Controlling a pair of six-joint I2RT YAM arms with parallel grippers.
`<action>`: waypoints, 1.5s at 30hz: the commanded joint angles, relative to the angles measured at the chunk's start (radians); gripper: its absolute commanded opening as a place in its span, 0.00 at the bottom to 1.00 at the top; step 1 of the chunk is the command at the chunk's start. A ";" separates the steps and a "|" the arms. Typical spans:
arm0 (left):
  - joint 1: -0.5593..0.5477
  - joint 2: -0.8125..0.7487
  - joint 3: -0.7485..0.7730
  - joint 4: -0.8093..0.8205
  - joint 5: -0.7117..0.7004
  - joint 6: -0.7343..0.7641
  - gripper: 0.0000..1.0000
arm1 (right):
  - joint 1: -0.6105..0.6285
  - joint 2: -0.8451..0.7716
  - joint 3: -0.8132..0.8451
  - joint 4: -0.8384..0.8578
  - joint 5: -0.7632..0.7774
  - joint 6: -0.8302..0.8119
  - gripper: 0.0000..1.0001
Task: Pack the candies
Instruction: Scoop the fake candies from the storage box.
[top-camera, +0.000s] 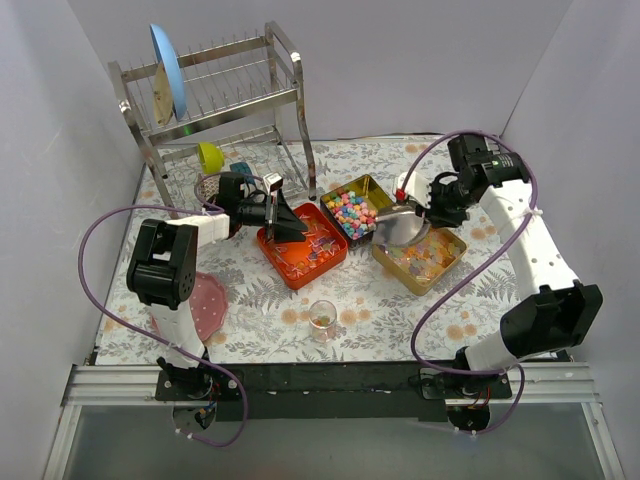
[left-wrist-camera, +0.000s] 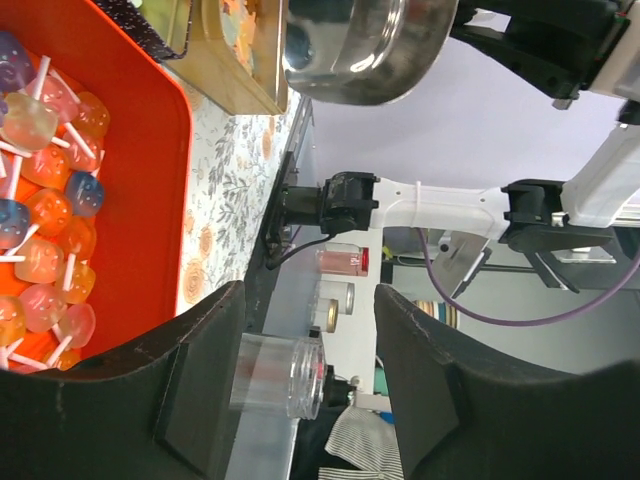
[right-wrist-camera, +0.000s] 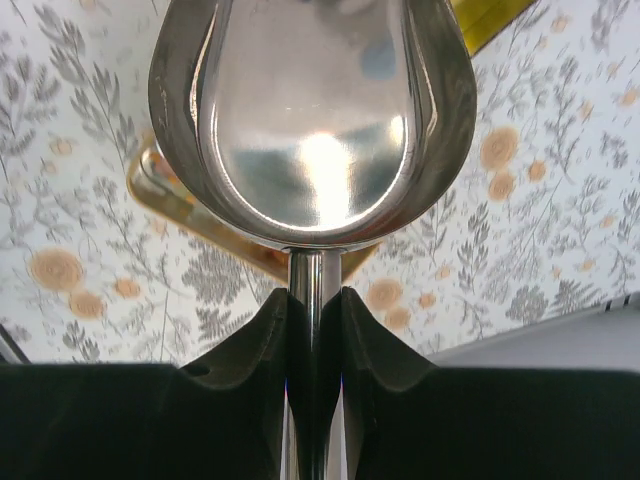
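The candies lie in three trays. Pastel pellets (top-camera: 350, 210) fill a yellow tin. Orange jellies (top-camera: 421, 261) sit in a gold tin (top-camera: 452, 262). Unwrapped pieces on sticks (top-camera: 314, 250) (left-wrist-camera: 45, 200) lie in a red tray (top-camera: 285, 268). My left gripper (top-camera: 296, 228) (left-wrist-camera: 310, 300) hangs open over the red tray's far side, with nothing between its fingers. My right gripper (top-camera: 428, 212) (right-wrist-camera: 315, 295) is shut on the handle of a steel scoop (top-camera: 398, 228) (right-wrist-camera: 312, 110), whose bowl is empty and hovers over the gold tin's left corner. A small clear jar (top-camera: 320, 318) (left-wrist-camera: 280, 375) stands on the table in front of the trays.
A steel dish rack (top-camera: 215, 90) with a blue plate (top-camera: 168, 70) stands at the back left, with a yellow cup (top-camera: 210, 156) and a mesh basket below it. A pink round plate (top-camera: 207, 303) lies by the left arm. White walls close in three sides.
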 joint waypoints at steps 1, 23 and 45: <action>-0.010 -0.011 0.017 -0.042 -0.012 0.082 0.53 | -0.019 0.005 0.009 -0.094 0.207 -0.171 0.01; -0.016 -0.112 -0.083 -0.030 -0.024 0.146 0.52 | -0.077 0.087 0.024 -0.094 0.571 -0.375 0.01; -0.018 -0.120 -0.120 -0.021 -0.026 0.151 0.52 | -0.077 0.207 -0.103 -0.094 0.646 -0.253 0.01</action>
